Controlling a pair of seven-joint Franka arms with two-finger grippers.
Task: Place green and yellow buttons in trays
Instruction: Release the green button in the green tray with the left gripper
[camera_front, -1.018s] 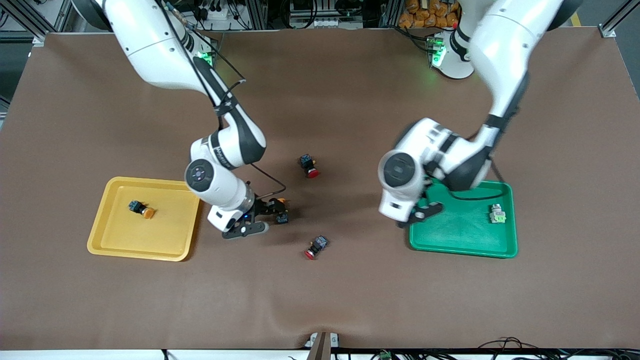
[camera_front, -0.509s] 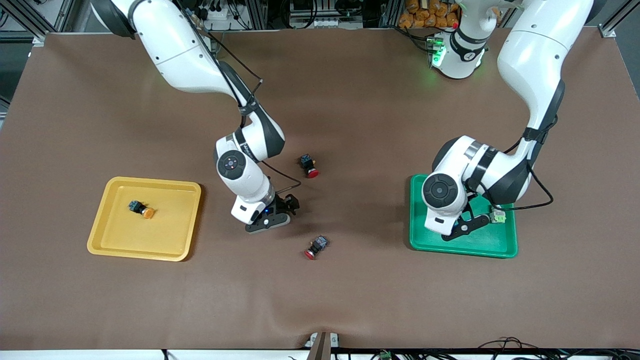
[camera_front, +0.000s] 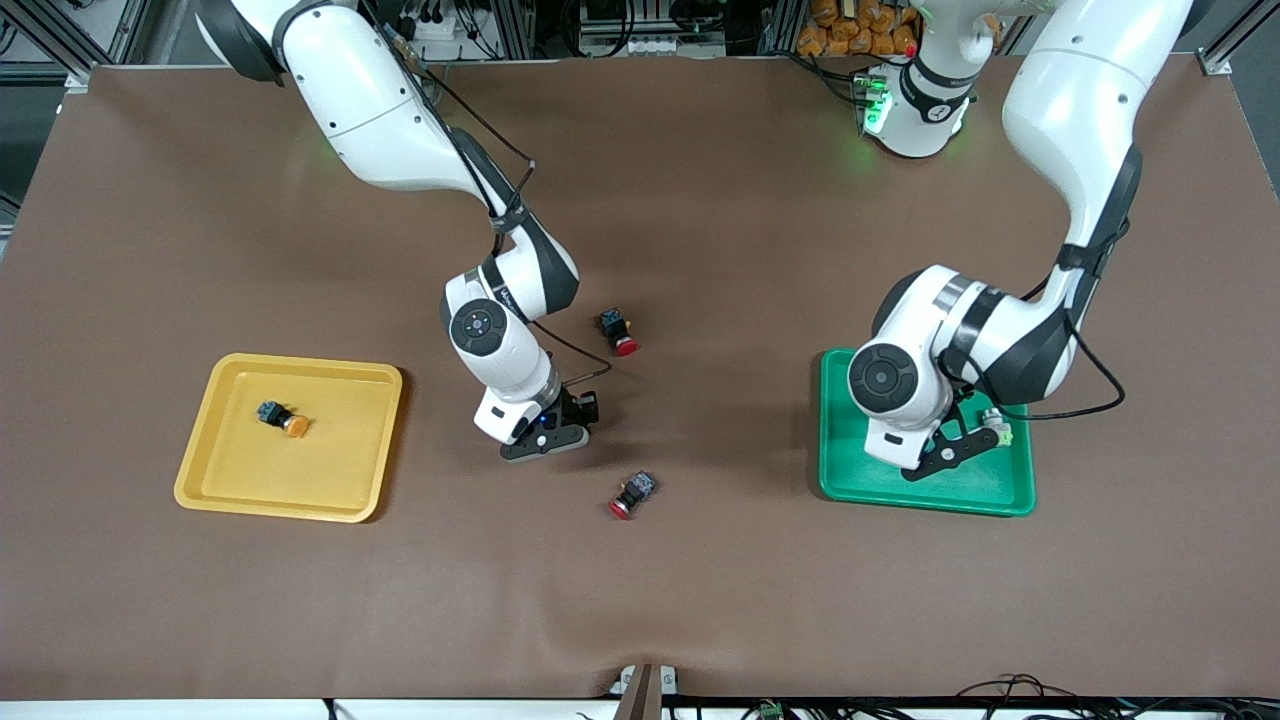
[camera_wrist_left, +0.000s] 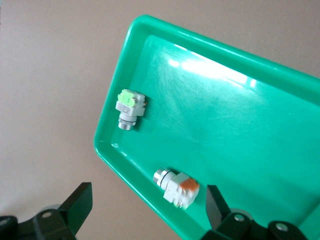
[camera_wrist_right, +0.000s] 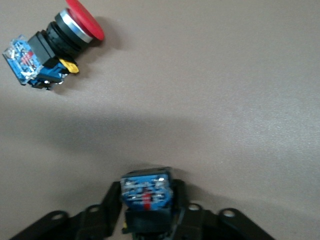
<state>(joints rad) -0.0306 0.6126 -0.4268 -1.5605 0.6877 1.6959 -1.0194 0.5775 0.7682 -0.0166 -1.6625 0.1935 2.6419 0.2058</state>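
Glossy green tray (camera_wrist_left: 210, 115) holds two grey switches (camera_wrist_left: 129, 108); left tool (camera_wrist_left: 145, 215) spread.

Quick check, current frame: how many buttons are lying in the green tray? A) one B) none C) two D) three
C: the left wrist view shows two pale grey buttons, one and another, lying apart inside the green tray, with the open left gripper over the tray's edge.

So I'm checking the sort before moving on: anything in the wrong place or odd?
Nothing stands out. Both pale grey buttons lie in the green tray, one orange-capped button lies in the yellow tray, and the right gripper grips another switch.
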